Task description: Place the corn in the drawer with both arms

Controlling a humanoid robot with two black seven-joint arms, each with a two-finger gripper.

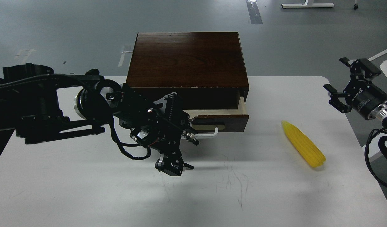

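Observation:
The corn (303, 144) lies on the white table (86, 189) at the right, pointed end toward the back. The drawer (220, 121) of the dark brown cabinet (187, 60) stands partly pulled out, with a strip of pale interior showing. My left gripper (184, 136) is against the left end of the white handle (209, 135) and covers it. Its fingers are open and point down, and its contact with the handle is hidden. My right gripper (343, 83) is open and empty, raised at the right edge, behind and right of the corn.
The cabinet sits at the table's back middle. Scratches mark the tabletop in front of the drawer. The table's right edge (354, 126) runs close to the corn. Grey floor lies beyond the table.

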